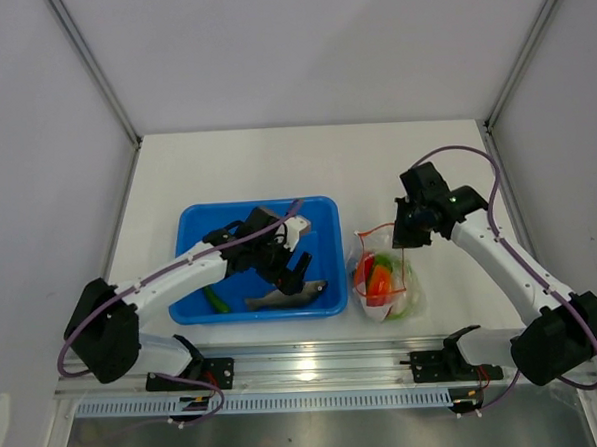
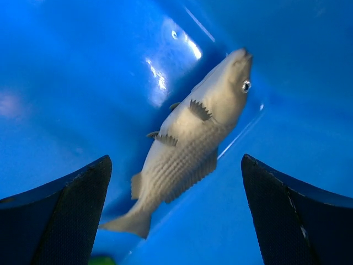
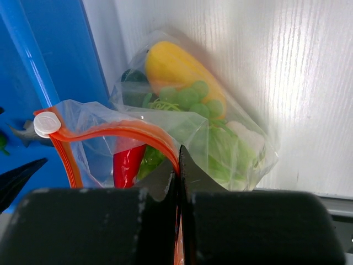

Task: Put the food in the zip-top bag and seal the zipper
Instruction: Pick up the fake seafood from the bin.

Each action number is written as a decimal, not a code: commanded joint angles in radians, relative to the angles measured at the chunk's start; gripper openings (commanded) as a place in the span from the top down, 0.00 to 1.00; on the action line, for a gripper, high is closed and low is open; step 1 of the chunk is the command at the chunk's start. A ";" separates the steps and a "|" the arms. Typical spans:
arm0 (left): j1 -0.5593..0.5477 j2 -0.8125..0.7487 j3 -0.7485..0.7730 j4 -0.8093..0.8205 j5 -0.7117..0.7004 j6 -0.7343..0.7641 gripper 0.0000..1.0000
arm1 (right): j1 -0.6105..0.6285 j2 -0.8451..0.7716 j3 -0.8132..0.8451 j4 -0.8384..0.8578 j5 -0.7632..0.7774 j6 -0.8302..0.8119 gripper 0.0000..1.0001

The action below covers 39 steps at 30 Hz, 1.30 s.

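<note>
Left fingers (image 1: 297, 274) spread wide, released, hanging low in the blue tray (image 1: 193, 224) with the grey fish (image 2: 187, 154) lying between them, untouched. Fish sits at the tray's near edge; a green food piece (image 1: 217, 300) lies left of it.

Right fingers (image 3: 179, 165) clenched on the zipper (image 3: 110, 132), holding the mouth up. The zip-top bag (image 1: 387, 279) rests on the counter (image 1: 225, 162) just right of the tray, mouth agape. Inside: mango (image 3: 176, 66), grapes (image 3: 190, 96), chili (image 3: 128, 163).

One blue tray (image 1: 258, 207) left of centre holds one grey toy fish (image 2: 187, 149) and one green vegetable (image 1: 216, 300). One zip-top bag (image 1: 385, 279), right of centre, shows one mango (image 3: 176, 66), one grape bunch (image 3: 190, 96) and one red chili (image 3: 128, 165).
</note>
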 commanded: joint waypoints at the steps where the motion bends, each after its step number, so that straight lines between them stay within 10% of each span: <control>1: -0.009 0.060 0.034 0.047 0.075 0.112 0.01 | -0.007 -0.032 0.065 -0.028 0.007 -0.024 1.00; 27: -0.103 0.329 0.031 0.322 0.179 0.143 0.02 | -0.033 -0.083 0.077 -0.059 0.005 -0.029 1.00; 39: -0.105 0.264 -0.021 0.374 0.110 0.100 0.69 | -0.046 -0.091 0.068 -0.065 0.001 -0.027 1.00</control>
